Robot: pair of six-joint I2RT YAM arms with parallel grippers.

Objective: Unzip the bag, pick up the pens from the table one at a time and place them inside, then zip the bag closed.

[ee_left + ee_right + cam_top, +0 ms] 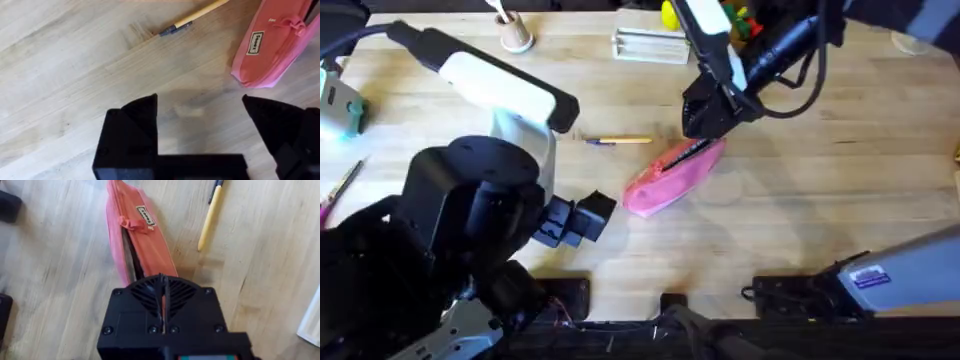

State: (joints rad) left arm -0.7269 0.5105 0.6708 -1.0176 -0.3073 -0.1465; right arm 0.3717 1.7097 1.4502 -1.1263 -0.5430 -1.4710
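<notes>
One soft pink fabric pouch [672, 175] and one slim tan-barrelled pen with a dark blue end [618, 141] are lying on the light-wood plank tabletop [800, 200]. The pouch is long and tapered, stretching in the overhead view from its blunt end at about seven o'clock to its narrow end at about one o'clock. A small white label with dark lettering [256, 43] is showing on its side beside a pink fabric pull tab [131, 224], and a dark slit is running along its upper edge where the zipper seam is parting. The pen is resting flat, just beside the pouch at its ten o'clock and apart from it, with its blue tip pointing toward nine o'clock.

The right gripper [705, 125] is hanging directly over the narrow one o'clock end of the pouch; its black fingers are pressing together in the wrist view, though whether they are pinching the zipper pull is hidden beneath them. The left gripper [200, 117] is hovering over bare wood with its two black fingers spread wide apart and nothing between them. From it, in the overhead view, the pouch is lying nearby at about three o'clock and the pen at about two o'clock.
</notes>
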